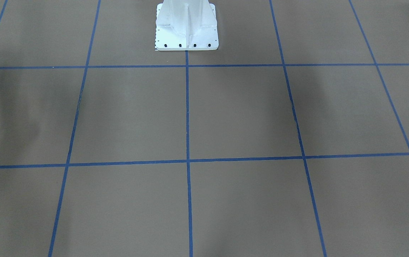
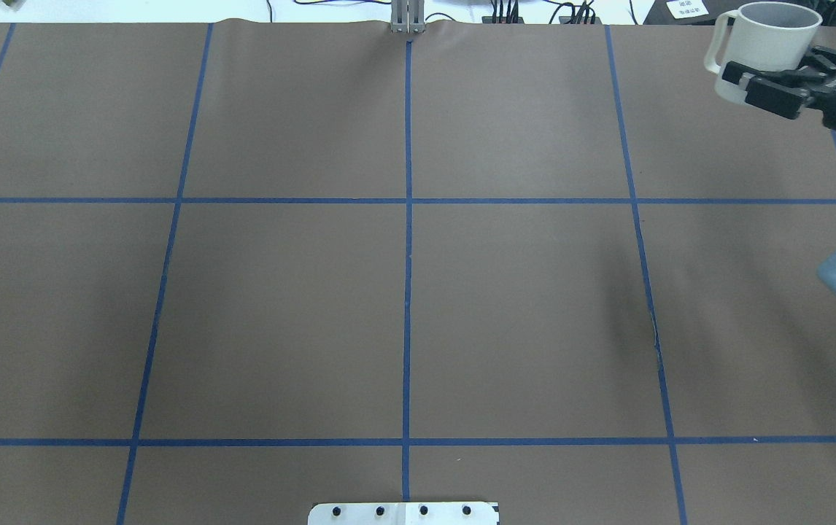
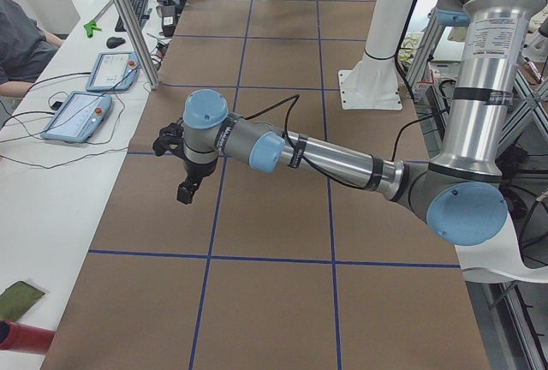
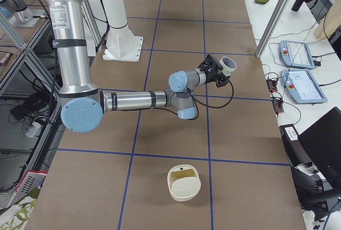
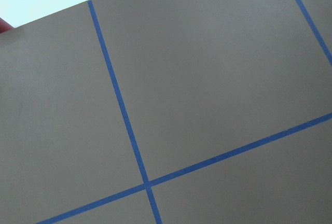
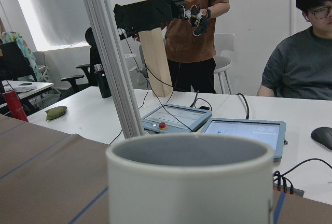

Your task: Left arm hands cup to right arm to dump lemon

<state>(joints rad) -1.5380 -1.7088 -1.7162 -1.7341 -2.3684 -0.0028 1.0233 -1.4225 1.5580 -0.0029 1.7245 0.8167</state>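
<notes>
Overhead view: the right gripper (image 2: 746, 84) is clamped on the cup (image 2: 768, 36) and holds it upright above the far right corner of the table (image 2: 279, 321), which I judge retains the lemon until the dump; no lemon is visible in its grey interior. Exterior right view: a cream handled container (image 4: 184, 183) sits on the table well apart from the cup, possibly the dump target. Exterior left view: the left gripper (image 3: 184, 190) hangs over the table, and I cannot tell its opening.
</notes>
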